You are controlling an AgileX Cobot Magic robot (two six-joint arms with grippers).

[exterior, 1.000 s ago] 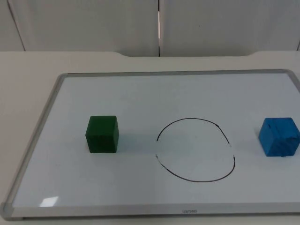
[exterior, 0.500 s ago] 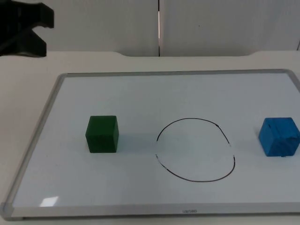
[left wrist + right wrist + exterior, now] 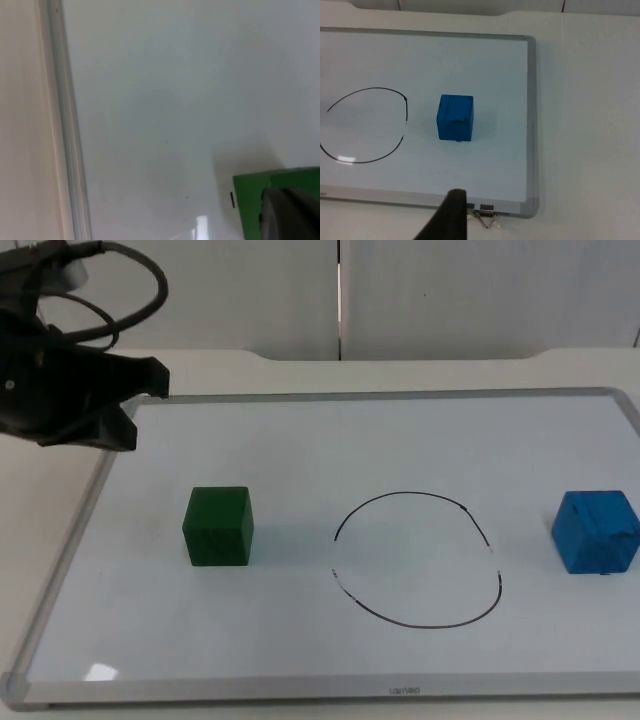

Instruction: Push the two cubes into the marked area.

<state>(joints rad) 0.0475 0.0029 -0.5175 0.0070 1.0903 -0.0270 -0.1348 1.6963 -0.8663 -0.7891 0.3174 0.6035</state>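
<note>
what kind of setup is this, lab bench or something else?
Likely a lab test bench: a framed whiteboard lying flat on a white table, a hand-drawn circle as target, a grey partition wall behind.

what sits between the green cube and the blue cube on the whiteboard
In the top view, the hand-drawn black circle lies between the green cube and the blue cube. Nothing lies inside it, just bare whiteboard.

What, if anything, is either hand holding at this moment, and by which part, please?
Nothing is held. The left hand hovers over the whiteboard's corner, apart from the green cube; the blue cube sits untouched.
</note>
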